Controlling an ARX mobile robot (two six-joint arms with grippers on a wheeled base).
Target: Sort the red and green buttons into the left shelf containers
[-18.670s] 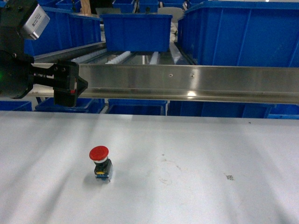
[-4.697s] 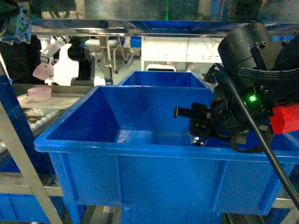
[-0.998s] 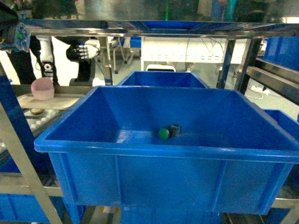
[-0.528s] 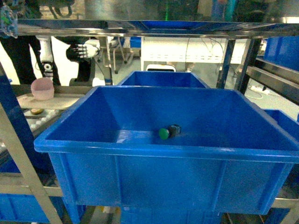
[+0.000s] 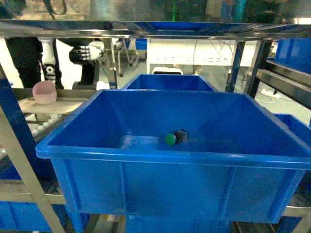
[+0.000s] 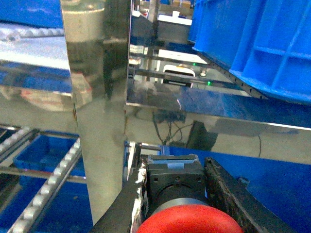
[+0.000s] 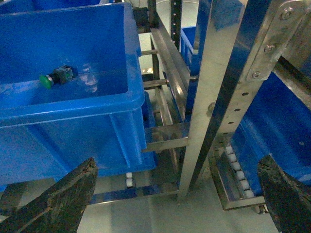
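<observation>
The green button (image 5: 170, 139) lies on its side on the floor of the large blue bin (image 5: 146, 154) in front of me; the right wrist view shows the same green button (image 7: 47, 80) inside that blue bin (image 7: 73, 109). My left gripper (image 6: 177, 194) is shut on the red button (image 6: 190, 221), its black body squeezed between both fingers, close to a steel shelf post (image 6: 97, 97). My right gripper (image 7: 175, 194) hangs open and empty beside the bin, over the floor. Neither gripper shows in the head view.
A second blue bin (image 5: 167, 82) stands behind the first. Steel shelf uprights (image 7: 228, 92) and roller rails (image 7: 235, 170) flank the bin. A pink bowl (image 5: 44, 91) sits on the left shelf. More blue bins (image 6: 262, 39) hang above the left gripper.
Nothing has moved in the bin over the last second; the green button lies where it was. The left arm's edge at the top left has slipped out of the head view.
</observation>
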